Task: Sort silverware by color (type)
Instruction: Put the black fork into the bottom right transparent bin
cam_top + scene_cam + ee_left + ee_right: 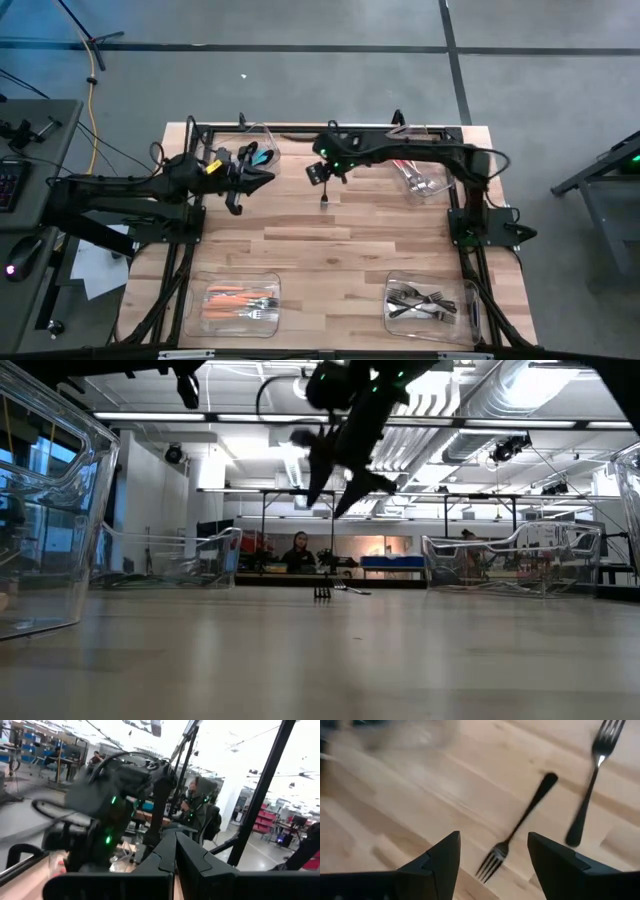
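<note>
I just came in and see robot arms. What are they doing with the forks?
They are sorting silverware into clear bins. The right gripper hangs open over the middle of the table, above two black forks lying on the wood. The left gripper waits shut near the far-left bin. Orange pieces already fill the near-left bin.

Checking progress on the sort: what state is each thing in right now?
Right hand: open, empty, above the table.
Left hand: shut, empty, raised.
Dark fork: lying loose on the table.
Second dark fork: lying beside it.
Orange-handled cutlery: binned.
Dark cutlery: binned.
</note>
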